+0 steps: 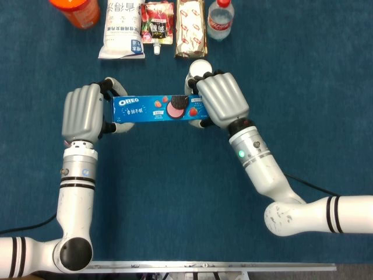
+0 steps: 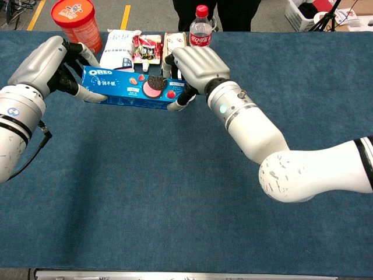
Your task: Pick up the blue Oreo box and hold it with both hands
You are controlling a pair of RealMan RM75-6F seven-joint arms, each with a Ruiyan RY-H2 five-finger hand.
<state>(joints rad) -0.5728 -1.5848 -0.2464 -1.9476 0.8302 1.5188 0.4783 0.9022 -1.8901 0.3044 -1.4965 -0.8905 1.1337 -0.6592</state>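
The blue Oreo box (image 1: pixel 154 109) (image 2: pixel 132 88) hangs lengthwise above the blue table, its printed face towards the cameras. My left hand (image 1: pixel 84 114) (image 2: pixel 48 65) grips the box's left end, thumb and fingers wrapped around it. My right hand (image 1: pixel 220 99) (image 2: pixel 197 68) grips the right end, its back hiding that end of the box. In the chest view the left end sits slightly higher than the right.
Along the far table edge stand an orange tub (image 1: pixel 76 10) (image 2: pixel 76 22), a white pouch (image 1: pixel 122 29) (image 2: pixel 119 49), a red snack packet (image 1: pixel 158 22) (image 2: pixel 145 48), a wrapped bar (image 1: pixel 192 28) and a cola bottle (image 1: pixel 221 18) (image 2: pixel 200 28). Blue tablecloth (image 1: pixel 175 192) spreads below the hands.
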